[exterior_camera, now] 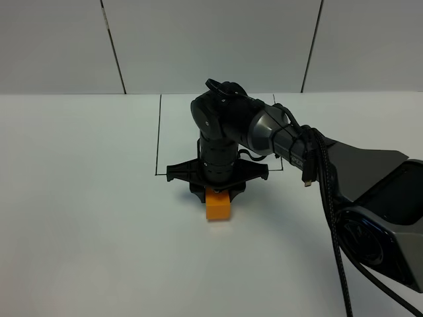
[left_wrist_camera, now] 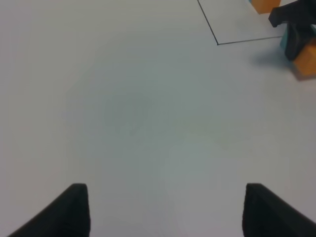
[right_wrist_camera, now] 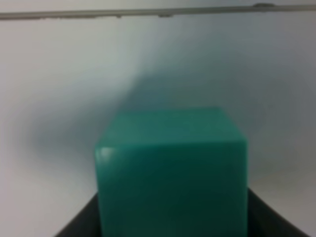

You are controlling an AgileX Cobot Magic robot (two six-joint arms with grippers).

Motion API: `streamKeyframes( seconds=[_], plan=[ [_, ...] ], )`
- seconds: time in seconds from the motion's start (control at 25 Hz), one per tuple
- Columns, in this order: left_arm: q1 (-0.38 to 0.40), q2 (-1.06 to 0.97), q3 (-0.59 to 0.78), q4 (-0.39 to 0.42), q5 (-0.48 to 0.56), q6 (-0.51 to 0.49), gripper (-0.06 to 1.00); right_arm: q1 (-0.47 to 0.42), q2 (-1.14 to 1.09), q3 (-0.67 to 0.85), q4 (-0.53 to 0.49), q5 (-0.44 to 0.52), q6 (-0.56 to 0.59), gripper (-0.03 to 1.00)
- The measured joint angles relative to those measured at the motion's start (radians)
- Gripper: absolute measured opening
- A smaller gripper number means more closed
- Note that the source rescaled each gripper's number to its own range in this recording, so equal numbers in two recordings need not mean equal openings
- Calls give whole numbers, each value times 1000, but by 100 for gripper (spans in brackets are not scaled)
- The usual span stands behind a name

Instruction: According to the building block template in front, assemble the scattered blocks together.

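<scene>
Seeing the teal cube [right_wrist_camera: 170, 168] only blurred, cropped at the bottom; catching the orange cube [left_wrist_camera: 308, 66] clipped at the picture's edge.

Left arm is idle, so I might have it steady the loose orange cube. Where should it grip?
Probably the orange cube by its two flat side faces, left gripper descending from the camera-near side: the right gripper crowds its far edge with the teal cube.
</scene>
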Motion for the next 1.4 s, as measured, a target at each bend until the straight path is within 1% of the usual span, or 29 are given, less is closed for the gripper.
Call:
streamKeyframes(
  seconds=[0.32,0.48,0.52,0.56,0.64,0.92,1.0,1.08,1.16,1.4],
  plan=[
    [0,0,0,0,0,0,46,0,19,0,52,-16,-22,0],
    [0,0,0,0,0,0,46,0,23,0,57,-32,-26,0],
    [0,0,0,0,0,0,46,0,23,0,57,-34,-26,0],
    [0,0,0,0,0,0,46,0,23,0,58,-34,-26,2],
    [0,0,0,0,0,0,46,0,23,0,58,-34,-26,13],
    [0,0,0,0,0,0,46,0,23,0,58,-30,-25,77],
    [0,0,0,0,0,0,46,0,23,0,58,-16,-34,91],
    [0,0,0,0,0,0,46,0,22,0,57,-6,-52,96],
    [0,0,0,0,0,0,46,0,15,0,56,-1,-70,99],
    [0,0,0,0,0,0,46,-2,-75,0,46,-2,-106,100]
  ],
)
